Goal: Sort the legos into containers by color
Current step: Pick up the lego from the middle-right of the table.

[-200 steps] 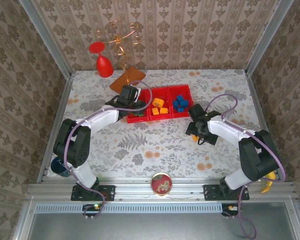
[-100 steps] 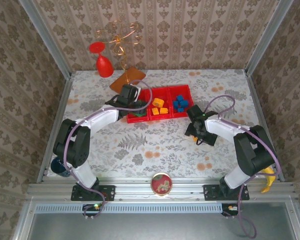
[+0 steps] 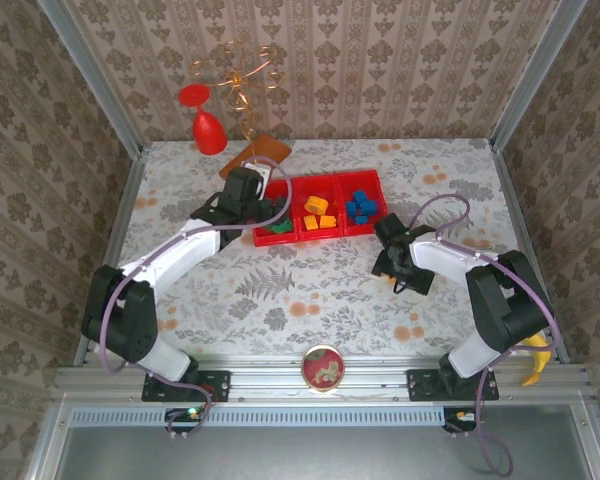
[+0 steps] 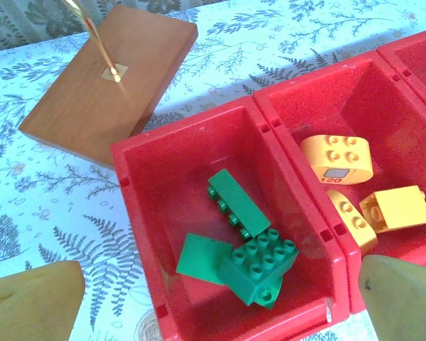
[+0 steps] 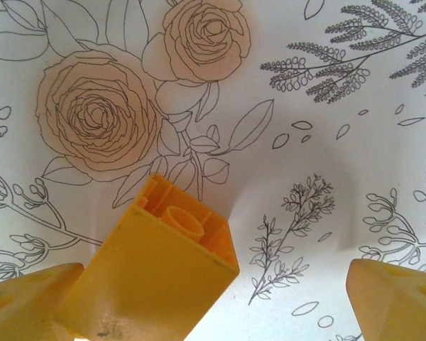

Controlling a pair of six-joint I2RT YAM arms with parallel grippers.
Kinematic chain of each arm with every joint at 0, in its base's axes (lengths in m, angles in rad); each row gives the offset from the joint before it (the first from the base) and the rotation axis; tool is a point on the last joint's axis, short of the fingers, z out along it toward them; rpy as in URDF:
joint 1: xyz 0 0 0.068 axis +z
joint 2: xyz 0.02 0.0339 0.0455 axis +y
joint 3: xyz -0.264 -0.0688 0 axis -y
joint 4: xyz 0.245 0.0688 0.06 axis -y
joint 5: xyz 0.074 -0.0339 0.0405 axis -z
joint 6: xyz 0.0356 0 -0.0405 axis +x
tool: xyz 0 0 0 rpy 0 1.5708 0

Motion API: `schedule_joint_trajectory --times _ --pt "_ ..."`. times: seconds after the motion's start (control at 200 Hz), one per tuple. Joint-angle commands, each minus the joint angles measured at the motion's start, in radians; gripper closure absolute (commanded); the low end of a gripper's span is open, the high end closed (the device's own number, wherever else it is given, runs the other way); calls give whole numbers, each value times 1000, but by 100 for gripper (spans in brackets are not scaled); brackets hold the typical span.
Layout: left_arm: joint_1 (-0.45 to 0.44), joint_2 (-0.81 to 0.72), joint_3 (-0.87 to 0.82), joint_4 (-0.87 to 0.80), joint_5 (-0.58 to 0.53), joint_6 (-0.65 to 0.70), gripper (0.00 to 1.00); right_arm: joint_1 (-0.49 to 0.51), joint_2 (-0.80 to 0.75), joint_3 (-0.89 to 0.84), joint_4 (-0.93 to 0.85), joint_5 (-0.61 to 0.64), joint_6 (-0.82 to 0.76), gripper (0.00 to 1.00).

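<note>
Red tray point(image 4: 184, 122) keeps green bricks point(image 4: 245, 238), orange-yellow bricks point(image 4: 337, 158) and blue bricks point(image 3: 361, 206) in separate compartments; left pincer point(image 4: 216, 302) and right pincer point(image 5: 213, 298) gape, the right around a yellow brick point(image 5: 149, 273).

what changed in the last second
The left gripper opened fully and drew slightly left, back from the left compartment, where the green bricks lie. The right gripper edged left over the yellow brick on the table. The tray stayed put.

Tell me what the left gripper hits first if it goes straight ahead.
Probably the green bricks in the left red compartment, straight ahead of the open left gripper; depth unclear.
</note>
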Motion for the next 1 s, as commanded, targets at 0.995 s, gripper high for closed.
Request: schedule_joint_trajectory --times 0.995 --pt "33 -268 -239 -18 -53 -58 0 -4 82 -1 45 -59 144 33"
